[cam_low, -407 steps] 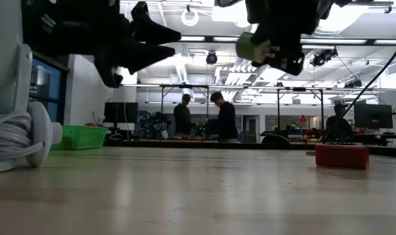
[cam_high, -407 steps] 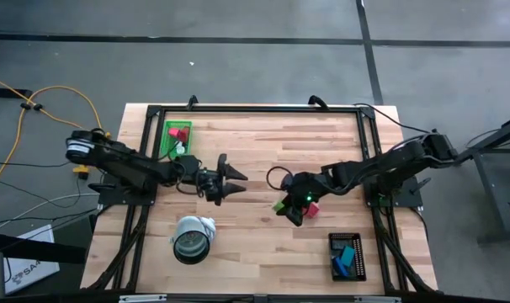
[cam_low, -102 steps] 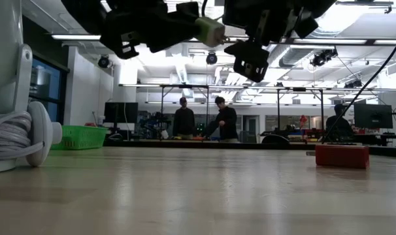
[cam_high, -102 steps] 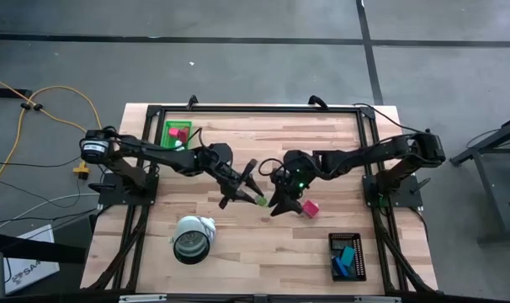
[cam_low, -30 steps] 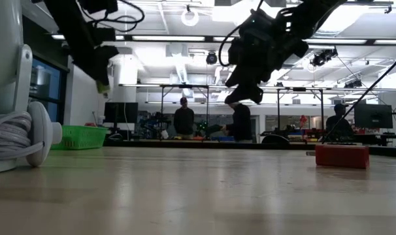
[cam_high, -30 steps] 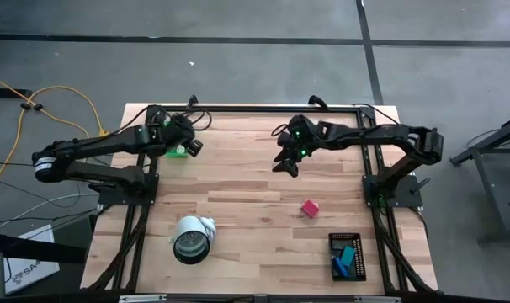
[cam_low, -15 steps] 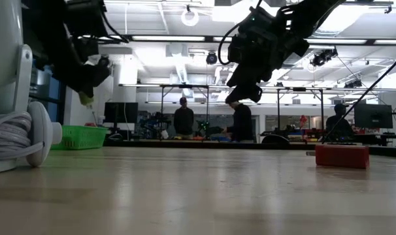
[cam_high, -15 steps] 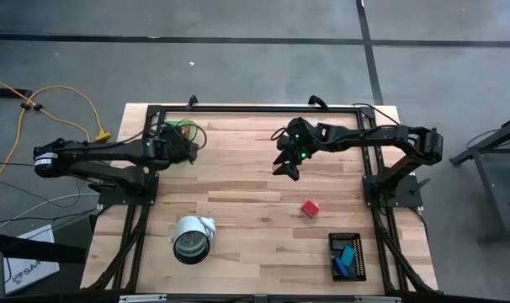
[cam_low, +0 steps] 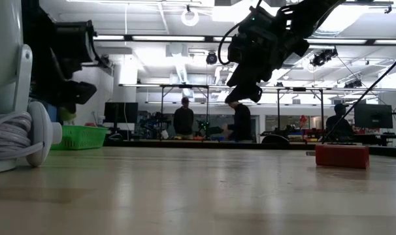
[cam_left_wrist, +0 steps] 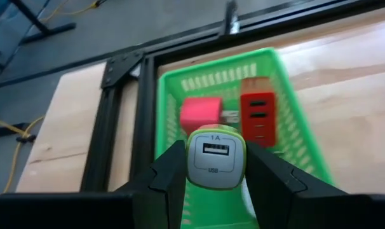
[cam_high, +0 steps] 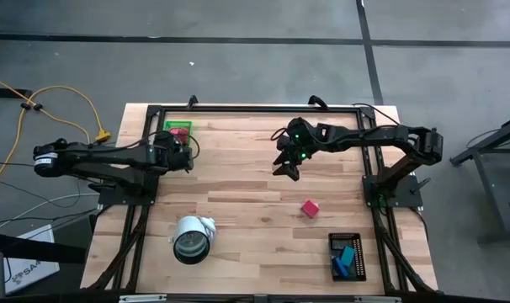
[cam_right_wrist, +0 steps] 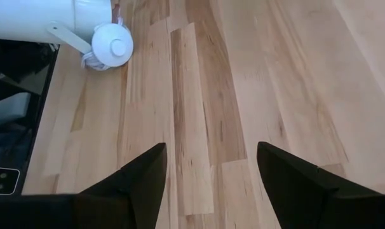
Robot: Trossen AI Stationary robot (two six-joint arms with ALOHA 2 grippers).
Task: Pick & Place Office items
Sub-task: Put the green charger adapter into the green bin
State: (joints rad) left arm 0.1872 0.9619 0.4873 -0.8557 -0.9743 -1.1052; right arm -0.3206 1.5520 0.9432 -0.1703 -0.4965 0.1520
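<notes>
My left gripper is shut on a small green-and-white charger plug and hovers over the near end of the green tray, at the table's far left. A pink block and a red USB charger lie on the tray's floor. My right gripper hangs open above the far middle of the table and holds nothing. One red block lies flat on the wood, also visible in the low view. Blue and teal bits lie in the black tray. My left gripper pinches the charger plug between its two fingers, one on each of the plug's opposite sides. The plug's white USB face is turned toward the wrist camera. The fingers come from above, pointing down at the tray. The plug is lifted clear above the tray.
The big white-and-grey roll stands near the table's near left and fills the low view's left edge. A black metal frame runs around the table. Bare wood lies between the two arms. People stand in the room far behind the table.
My left gripper has come down toward the green tray and a little toward the table's left, now shut on the charger plug. My right gripper has moved toward the table's far side.
</notes>
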